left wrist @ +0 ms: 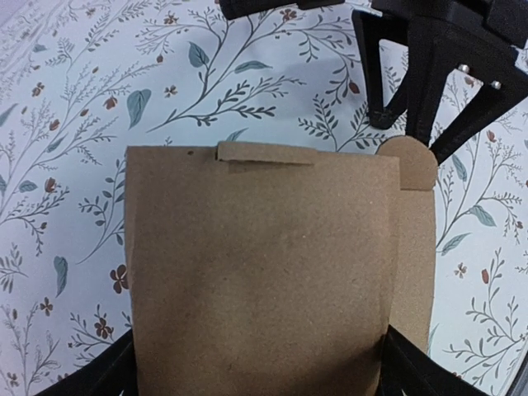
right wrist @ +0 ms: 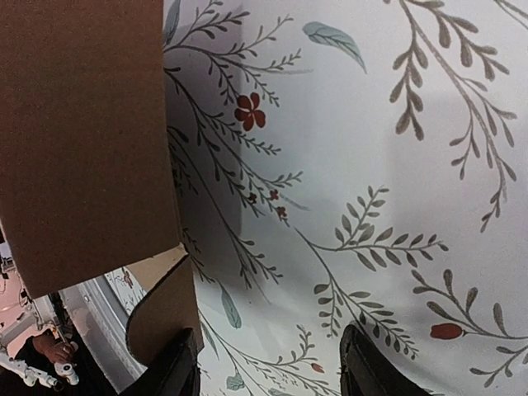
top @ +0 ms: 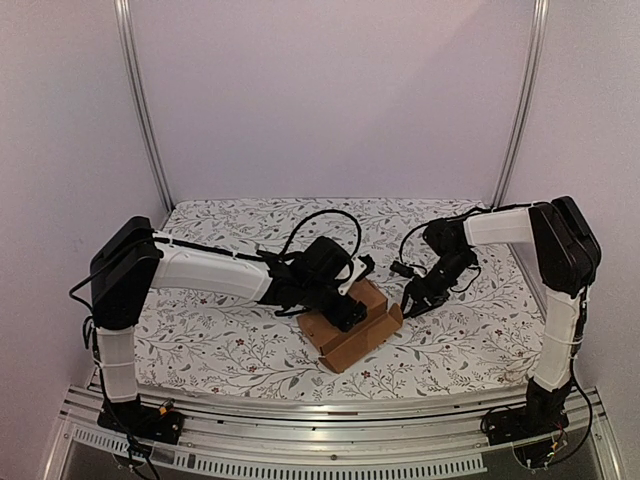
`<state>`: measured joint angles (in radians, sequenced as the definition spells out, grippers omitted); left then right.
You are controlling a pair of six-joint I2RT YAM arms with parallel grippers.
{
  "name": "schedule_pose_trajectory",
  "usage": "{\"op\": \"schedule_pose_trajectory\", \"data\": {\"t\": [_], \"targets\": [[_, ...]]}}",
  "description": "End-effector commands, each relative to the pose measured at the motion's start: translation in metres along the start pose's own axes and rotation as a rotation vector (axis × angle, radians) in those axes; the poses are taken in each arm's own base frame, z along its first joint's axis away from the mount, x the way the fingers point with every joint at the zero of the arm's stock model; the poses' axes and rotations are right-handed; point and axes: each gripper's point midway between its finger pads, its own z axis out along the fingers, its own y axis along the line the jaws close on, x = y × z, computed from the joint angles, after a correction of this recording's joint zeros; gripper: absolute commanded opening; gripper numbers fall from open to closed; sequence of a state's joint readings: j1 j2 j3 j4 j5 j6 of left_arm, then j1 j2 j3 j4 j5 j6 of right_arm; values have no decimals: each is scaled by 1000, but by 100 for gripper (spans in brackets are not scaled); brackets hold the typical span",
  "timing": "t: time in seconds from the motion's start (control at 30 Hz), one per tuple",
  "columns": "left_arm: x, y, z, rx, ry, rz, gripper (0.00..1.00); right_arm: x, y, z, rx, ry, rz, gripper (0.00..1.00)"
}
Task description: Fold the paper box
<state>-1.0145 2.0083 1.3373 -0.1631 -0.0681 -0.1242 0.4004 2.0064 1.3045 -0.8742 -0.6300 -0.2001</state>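
Observation:
The paper box (top: 352, 330), plain brown cardboard, lies partly folded on the floral cloth in the middle of the table. My left gripper (top: 343, 306) is down on its top. In the left wrist view a broad panel of the box (left wrist: 256, 272) fills the gap, and the open left gripper (left wrist: 256, 375) has a finger close against each side edge. A rounded tab (left wrist: 412, 162) sticks out at the far right corner. My right gripper (top: 411, 301) sits at the box's right end, open (right wrist: 268, 367) over bare cloth. Its left finger rests beside a curved side flap (right wrist: 161, 318).
A floral tablecloth (top: 230, 340) covers the table. Two metal posts (top: 143, 110) rise at the back corners against white walls. A metal rail (top: 300, 455) runs along the near edge by the arm bases.

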Motion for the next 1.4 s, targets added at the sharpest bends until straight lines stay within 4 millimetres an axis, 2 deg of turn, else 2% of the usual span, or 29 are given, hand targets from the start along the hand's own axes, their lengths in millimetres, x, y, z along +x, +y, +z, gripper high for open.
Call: {"op": "schedule_pose_trajectory", "data": {"t": [0.0,0.1,0.23,0.33,0.53,0.6,0.77,0.93,1.03,1.13,1.27,1.37], "targets": [[-6,0,-3,-3,-29,-11,85,-1,17,2,-97,-3,-13,59],[-8,0,-4,-7,-42,-18,85,-1,28,2,-158,-2,-9,63],[-14,0,-9,-3,-68,-34,85,-1,35,7,-197,10,-7,64],[-20,0,-14,-2,-90,-39,85,-2,38,10,-227,23,9,61],[-23,1,-21,-1,-119,-44,85,-1,37,17,-268,43,38,48],[-23,1,-21,-5,-118,-45,85,-1,42,16,-297,46,41,48],[-21,6,-24,-30,-112,-40,84,3,54,-9,-338,14,0,55],[-19,12,-37,-58,-150,-33,84,-5,69,-63,-408,-120,-22,64],[-31,12,-50,-56,-237,-21,84,-13,71,-87,-463,-192,0,65],[-37,13,-63,-58,-292,-12,84,-21,61,-90,-474,-217,41,65],[-47,11,-77,-60,-367,3,84,-25,46,-74,-486,-181,115,65],[-51,8,-82,-75,-393,21,84,-27,47,-66,-556,-163,156,64]]}}
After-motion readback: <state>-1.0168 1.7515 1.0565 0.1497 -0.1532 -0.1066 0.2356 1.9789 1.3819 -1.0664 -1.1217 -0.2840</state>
